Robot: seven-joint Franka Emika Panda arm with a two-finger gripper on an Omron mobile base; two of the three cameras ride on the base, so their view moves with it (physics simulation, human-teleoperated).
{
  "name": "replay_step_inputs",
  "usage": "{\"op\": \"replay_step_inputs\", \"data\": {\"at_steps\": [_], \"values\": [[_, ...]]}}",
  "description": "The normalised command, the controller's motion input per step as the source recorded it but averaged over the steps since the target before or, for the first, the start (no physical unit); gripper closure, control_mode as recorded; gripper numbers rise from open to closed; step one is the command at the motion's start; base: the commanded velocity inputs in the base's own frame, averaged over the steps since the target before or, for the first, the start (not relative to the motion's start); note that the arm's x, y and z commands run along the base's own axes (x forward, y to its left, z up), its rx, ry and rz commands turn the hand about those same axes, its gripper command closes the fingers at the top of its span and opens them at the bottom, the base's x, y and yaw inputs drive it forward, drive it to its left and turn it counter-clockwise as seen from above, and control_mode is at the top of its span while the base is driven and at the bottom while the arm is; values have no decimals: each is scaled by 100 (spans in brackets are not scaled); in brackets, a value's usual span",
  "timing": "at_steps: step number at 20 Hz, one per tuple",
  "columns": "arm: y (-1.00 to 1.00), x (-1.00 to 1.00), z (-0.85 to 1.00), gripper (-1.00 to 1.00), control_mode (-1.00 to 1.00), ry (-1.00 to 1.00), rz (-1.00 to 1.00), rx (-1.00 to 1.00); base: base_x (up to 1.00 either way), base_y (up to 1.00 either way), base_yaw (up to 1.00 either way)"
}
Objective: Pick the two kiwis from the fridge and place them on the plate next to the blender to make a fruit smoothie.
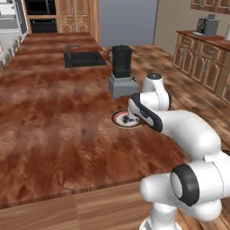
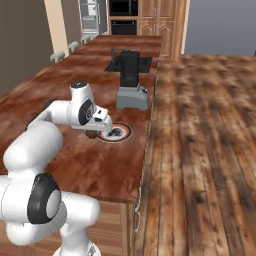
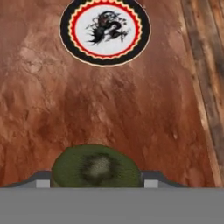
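Observation:
My gripper [image 3: 96,180] is shut on one kiwi [image 3: 96,168], a dull olive-green oval held between the two fingertips. The kiwi [image 2: 91,134] hangs just above the wooden counter, a short way short of the plate [image 3: 65,30]. That plate [image 2: 123,133] is round with a white centre, a red ring and a dark rim, and nothing lies on it. Right behind it stands the blender [image 1: 121,69], a black jug on a light-grey base. In the left base view the gripper [image 1: 130,117] hovers at the plate [image 1: 117,119]. The other kiwi is out of view. The fridge [image 2: 90,16] stands far back.
A black sink [image 1: 83,58] with a tap is set into the counter behind the blender. The counter's edge [image 2: 150,125] runs close past the plate, with wood floor beyond. A black oven [image 1: 42,18] and wooden cabinets line the back wall.

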Motion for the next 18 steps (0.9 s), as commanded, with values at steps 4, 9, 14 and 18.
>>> {"op": "replay_step_inputs", "data": {"at_steps": [4,9,14,18], "values": [[-1,72,0,100,-100,20,-1,0,0,0,0],[-1,38,-24,100,-100,11,0,0,0,0,0],[0,80,-69,100,-100,1,0,0,0,0,0],[0,70,-36,100,-100,1,0,0,0,0,0]]}}
